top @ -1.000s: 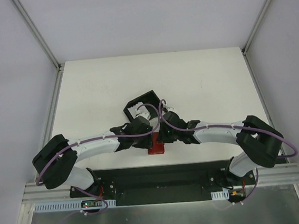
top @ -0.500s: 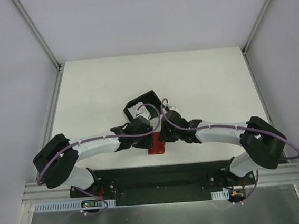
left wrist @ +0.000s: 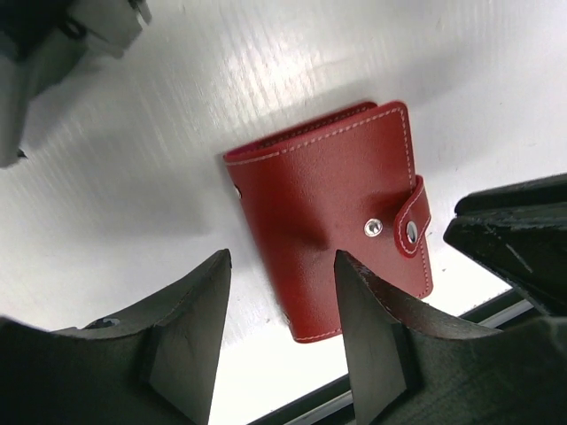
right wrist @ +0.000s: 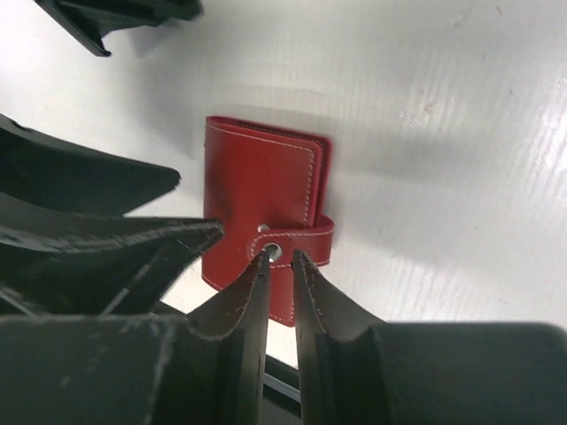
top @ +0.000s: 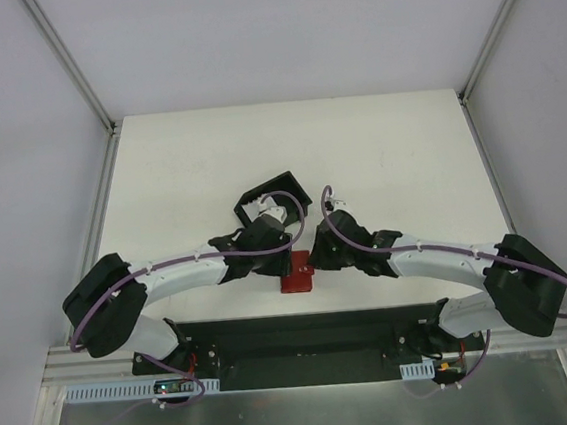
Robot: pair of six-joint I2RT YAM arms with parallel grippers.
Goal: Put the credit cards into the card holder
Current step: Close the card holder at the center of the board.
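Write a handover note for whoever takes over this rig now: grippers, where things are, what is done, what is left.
Left gripper: open, empty, above the wallet.
Right gripper: jaws a slit apart, tips at the snap tab, nothing held.
Wallet: flat on the table, strap unsnapped.
Cards: seemingly the pale pieces in the black box behind.
Done: wallet unsnapped.
Left: open wallet, load cards.

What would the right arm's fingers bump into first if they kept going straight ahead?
Probably the snap tab of the small red stitched folding wallet on the white table; the right fingers point straight at it, depth unclear.
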